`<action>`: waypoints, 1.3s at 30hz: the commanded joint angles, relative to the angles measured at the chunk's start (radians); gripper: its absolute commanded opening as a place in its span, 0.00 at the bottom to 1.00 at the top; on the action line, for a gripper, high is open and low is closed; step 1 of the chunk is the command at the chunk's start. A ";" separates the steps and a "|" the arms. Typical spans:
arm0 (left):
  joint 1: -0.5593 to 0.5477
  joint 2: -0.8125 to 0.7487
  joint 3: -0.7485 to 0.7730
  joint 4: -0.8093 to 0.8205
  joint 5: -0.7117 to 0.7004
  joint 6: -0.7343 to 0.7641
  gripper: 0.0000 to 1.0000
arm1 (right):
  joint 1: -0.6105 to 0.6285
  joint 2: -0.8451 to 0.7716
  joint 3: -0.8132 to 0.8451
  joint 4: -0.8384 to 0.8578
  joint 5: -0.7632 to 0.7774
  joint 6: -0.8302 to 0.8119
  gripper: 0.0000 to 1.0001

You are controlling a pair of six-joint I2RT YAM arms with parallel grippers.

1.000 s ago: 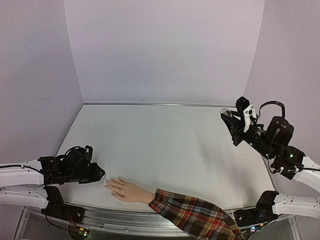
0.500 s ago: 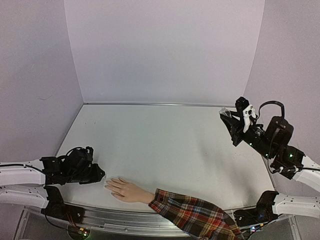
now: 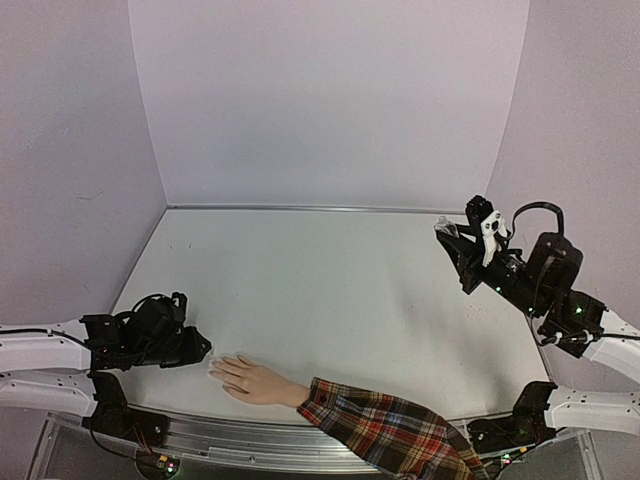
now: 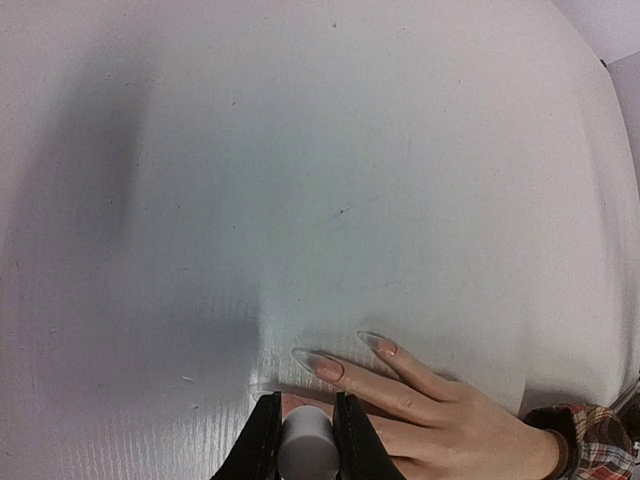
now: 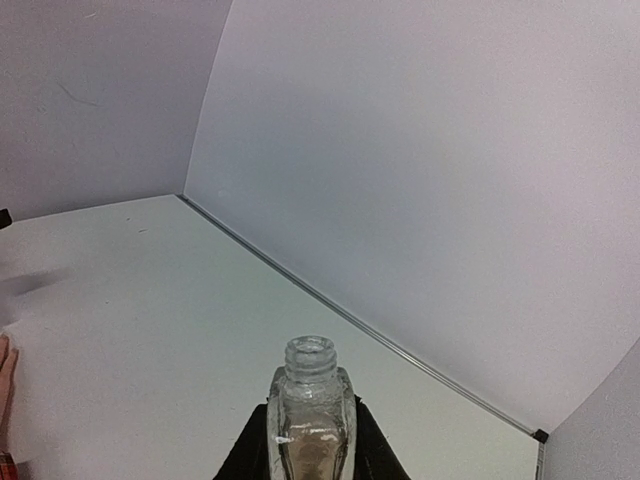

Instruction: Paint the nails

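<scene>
Your left pincer (image 3: 203,349) sits low over the near left part of the counter (image 3: 320,290), right at the fingertips of the mannequin hand (image 3: 256,380); in the left wrist view its jaws are pressed onto a small pale round cap (image 4: 307,452), pinching it between them; whatever hangs below that cap is hidden by the pincer itself, so you cannot tell whether anything touches a finger.

The hand lies palm down and flat on the counter near its front edge, fingers pointing towards your left arm; its red plaid sleeve (image 3: 390,430) runs off to the near right, over the counter's front edge; the nails (image 4: 320,365) are long, pale and pinkish; two of them show clearly in the left wrist view, lying just beyond and to the right of your left pincer's tips, close but apart from the jaws; the other nails are tucked under the pincer or out of view.

Your right pincer (image 3: 452,233) is raised above the far right of the counter, well apart from the hand; it is clamped on a small clear glass bottle (image 5: 310,410); the bottle's neck is open and uncapped, standing upright between the jaws in the right wrist view.
</scene>
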 commanded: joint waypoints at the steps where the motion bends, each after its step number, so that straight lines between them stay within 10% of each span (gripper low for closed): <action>1: -0.004 0.001 -0.012 0.031 -0.024 -0.002 0.00 | -0.005 -0.004 -0.004 0.051 -0.008 0.012 0.00; 39: -0.004 0.058 -0.003 0.015 -0.033 -0.024 0.00 | -0.008 -0.037 -0.015 0.051 -0.011 0.025 0.00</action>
